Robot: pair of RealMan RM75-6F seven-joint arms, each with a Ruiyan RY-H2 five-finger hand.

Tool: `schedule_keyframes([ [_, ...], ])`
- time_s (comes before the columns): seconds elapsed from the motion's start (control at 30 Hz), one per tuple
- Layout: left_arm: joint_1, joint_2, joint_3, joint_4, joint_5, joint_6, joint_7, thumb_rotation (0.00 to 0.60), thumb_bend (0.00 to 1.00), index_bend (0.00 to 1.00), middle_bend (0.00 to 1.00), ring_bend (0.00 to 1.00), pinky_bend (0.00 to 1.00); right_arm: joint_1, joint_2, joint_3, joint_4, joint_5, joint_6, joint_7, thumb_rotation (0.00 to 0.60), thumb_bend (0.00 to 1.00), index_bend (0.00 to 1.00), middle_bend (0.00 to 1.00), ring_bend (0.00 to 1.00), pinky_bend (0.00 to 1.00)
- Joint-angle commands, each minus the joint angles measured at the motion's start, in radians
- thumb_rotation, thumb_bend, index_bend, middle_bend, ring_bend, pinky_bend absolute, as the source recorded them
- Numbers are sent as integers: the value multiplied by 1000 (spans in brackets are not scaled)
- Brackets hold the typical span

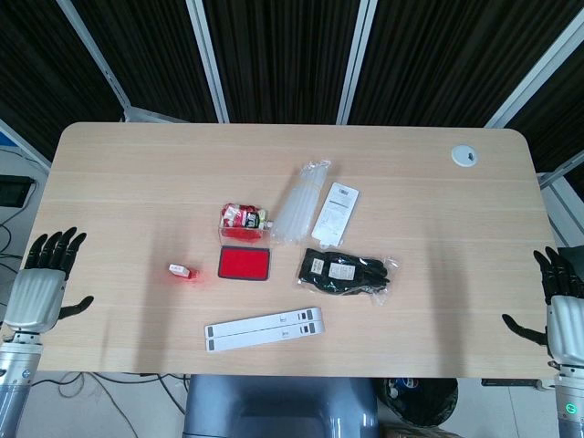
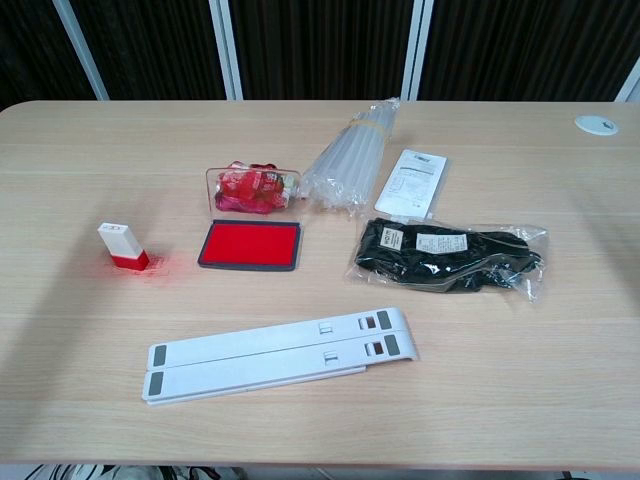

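Note:
My left hand [image 1: 43,283] hovers at the table's left edge with fingers spread and nothing in it. My right hand [image 1: 564,306] is at the right edge, also spread and empty. Neither hand appears in the chest view. Mid-table lie a red ink pad [image 1: 245,264] [image 2: 250,245], a small red-and-white stamp [image 1: 182,271] [image 2: 123,246], a clear pouch of red items [image 1: 242,219] [image 2: 253,189], a bundle of clear sticks [image 1: 301,201] [image 2: 348,160], a white card [image 1: 335,213] [image 2: 414,184], a black bagged item [image 1: 345,273] [image 2: 450,256] and a white folding stand [image 1: 265,328] [image 2: 275,353].
The wooden table [image 1: 128,182] [image 2: 80,150] has a round white cable grommet [image 1: 464,155] [image 2: 596,124] at its far right. Dark panels with metal frames stand behind. A grey chair [image 1: 283,406] sits under the near edge.

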Motion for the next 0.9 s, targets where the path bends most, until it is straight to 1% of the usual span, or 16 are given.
schedule_keyframes([
  [0.03,0,0,0,0,0,0,0,600,47,0,0,0,0,0,0,0,-1,0,0,0,600,0,0,0,0,177],
  [0.43,0,4,2,-2,-3,-5,0,600,46,0,0,0,0,1,1,-2,-3,-6,1,-3,600,0,0,0,0,177],
  [0.9,-18,-2,3,1,-21,-46,28,600,47,0,0,0,0,3,-2,1,3,0,0,-19,600,0,0,0,0,177],
])
